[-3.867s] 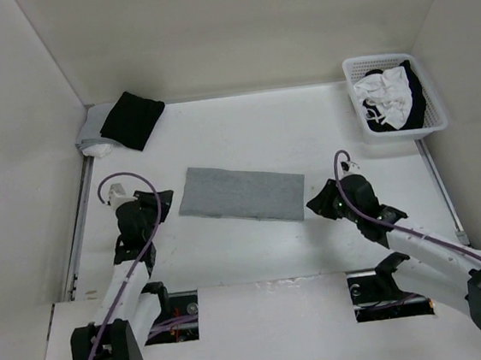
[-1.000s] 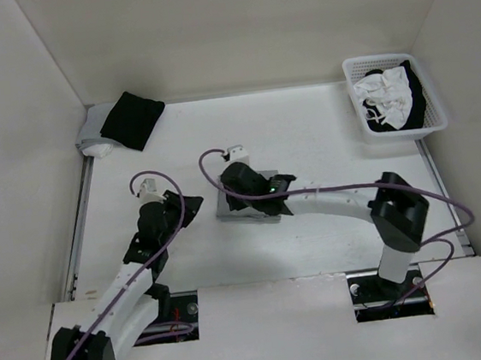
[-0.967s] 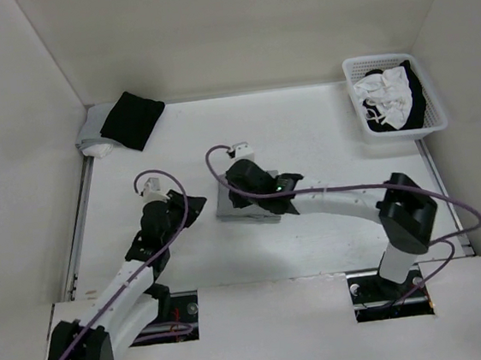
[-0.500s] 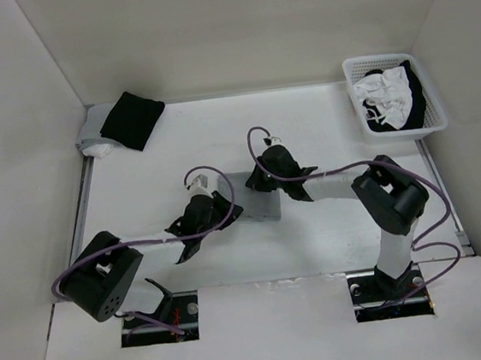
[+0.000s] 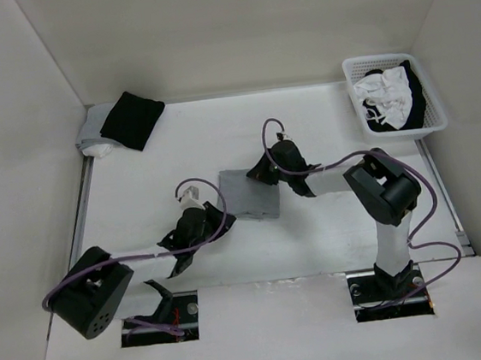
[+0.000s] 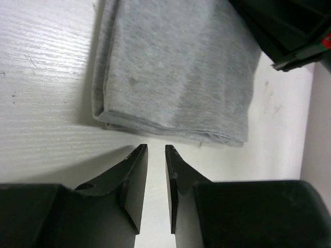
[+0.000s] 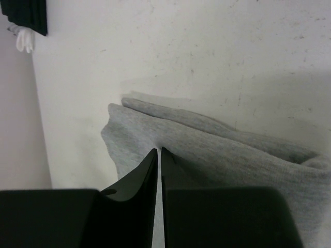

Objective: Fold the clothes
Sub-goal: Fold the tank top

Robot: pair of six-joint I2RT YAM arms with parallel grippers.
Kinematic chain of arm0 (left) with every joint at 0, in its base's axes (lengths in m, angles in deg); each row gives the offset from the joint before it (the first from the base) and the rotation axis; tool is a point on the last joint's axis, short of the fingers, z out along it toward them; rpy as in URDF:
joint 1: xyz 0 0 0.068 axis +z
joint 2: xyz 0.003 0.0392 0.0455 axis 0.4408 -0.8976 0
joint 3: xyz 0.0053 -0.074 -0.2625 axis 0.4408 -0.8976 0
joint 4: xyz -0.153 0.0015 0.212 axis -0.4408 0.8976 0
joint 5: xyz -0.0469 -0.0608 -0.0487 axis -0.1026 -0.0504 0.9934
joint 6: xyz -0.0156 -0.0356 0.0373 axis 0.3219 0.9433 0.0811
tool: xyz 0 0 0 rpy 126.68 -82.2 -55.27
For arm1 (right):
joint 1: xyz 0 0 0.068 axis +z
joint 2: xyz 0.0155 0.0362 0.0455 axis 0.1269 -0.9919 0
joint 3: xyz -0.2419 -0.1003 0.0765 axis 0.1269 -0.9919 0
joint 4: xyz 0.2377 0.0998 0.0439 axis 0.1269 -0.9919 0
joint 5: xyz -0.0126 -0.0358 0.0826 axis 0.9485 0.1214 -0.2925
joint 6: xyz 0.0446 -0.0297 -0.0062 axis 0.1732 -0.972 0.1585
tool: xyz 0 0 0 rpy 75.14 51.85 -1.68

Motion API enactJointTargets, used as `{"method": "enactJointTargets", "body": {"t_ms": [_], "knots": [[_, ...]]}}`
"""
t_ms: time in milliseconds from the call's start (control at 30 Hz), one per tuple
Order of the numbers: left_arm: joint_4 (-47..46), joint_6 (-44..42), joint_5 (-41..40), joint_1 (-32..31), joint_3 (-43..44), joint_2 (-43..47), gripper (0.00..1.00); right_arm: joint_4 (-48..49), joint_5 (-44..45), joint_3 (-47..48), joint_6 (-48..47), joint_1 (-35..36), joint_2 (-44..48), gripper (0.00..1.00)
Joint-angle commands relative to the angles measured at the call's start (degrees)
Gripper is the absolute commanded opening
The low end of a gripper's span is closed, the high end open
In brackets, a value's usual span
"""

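Observation:
The clothes (image 5: 247,193) lie as a small light grey folded rectangle mid-table, with stacked layers showing along the near edge in the left wrist view (image 6: 176,67). My right gripper (image 5: 262,170) sits at the far right corner of the clothes. In the right wrist view its jaws (image 7: 159,150) are nearly together, and the grey fabric (image 7: 232,150) puckers at their tips. My left gripper (image 5: 216,220) rests low on the table just short of the near left edge. A narrow gap shows between its fingers (image 6: 156,147), with only white table in it.
A white basket (image 5: 383,57) with white and black garments stands at the back right. A black cloth square (image 5: 131,118) lies on a pale folded item at the back left corner. The right arm's black body (image 6: 289,31) shows beyond the clothes in the left wrist view.
The long grey strip has become a compact folded rectangle. The right gripper has moved inward to its far right corner, and the left arm has swung in toward the near left edge.

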Motion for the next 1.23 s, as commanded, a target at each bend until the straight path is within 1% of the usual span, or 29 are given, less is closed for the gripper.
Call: {"method": "enactJointTargets", "body": {"t_ms": [0,100,200,300,400,533,600,667,733,800,933,1100,1200], "knots": [[1.4,-1.4,-1.2,-0.4,0.3,7.5,0.20,5.9,-1.8,-0.4,1.3,0.0,3.1,0.12],[7.3,-3.8,-2.7,0.0,2.7,14.8,0.23,6.1,-2.6,-2.4,0.3,0.0,8.6,0.17],[14.9,-9.4,-5.9,1.6,5.5,20.6,0.26,5.8,-2.5,-5.2,-2.5,-0.5,16.1,0.25],[23.3,-12.9,-9.3,5.8,8.6,24.4,0.30,4.1,-1.9,-8.6,-6.2,-2.2,24.8,0.34],[27.9,-15.6,-9.5,11.5,10.3,26.4,0.35,1.6,-0.6,-12.6,-10.4,-5.2,34.1,0.43],[31.7,-15.5,-8.2,18.2,11.7,26.8,0.44,-2.1,5.4,-18.7,-15.2,-9.9,45.3,0.52],[33.4,-16.0,-6.7,20.9,12.4,25.7,0.44,-2.4,8.8,-21.8,-16.9,-12.1,49.3,0.53],[34.2,-15.0,-6.2,22.7,12.3,25.2,0.45,-1.9,11.9,-24.7,-16.7,-13.9,51.9,0.55],[34.0,-14.1,-6.0,23.4,12.0,24.3,0.45,-1.1,14.9,-27.6,-15.3,-15.2,53.8,0.56],[33.9,-14.3,-5.8,23.9,12.6,23.1,0.45,2.1,17.2,-30.5,-14.6,-15.8,54.2,0.57],[31.8,-14.3,-6.4,24.0,12.5,21.9,0.44,4.0,17.1,-32.2,-13.9,-16.8,53.1,0.57],[29.6,-14.8,-6.5,23.9,12.5,20.7,0.44,4.2,16.6,-32.1,-13.6,-16.5,51.6,0.58],[29.3,-15.3,-6.5,23.3,13.5,18.4,0.44,4.9,16.4,-32.1,-13.3,-16.5,50.0,0.58]]}}
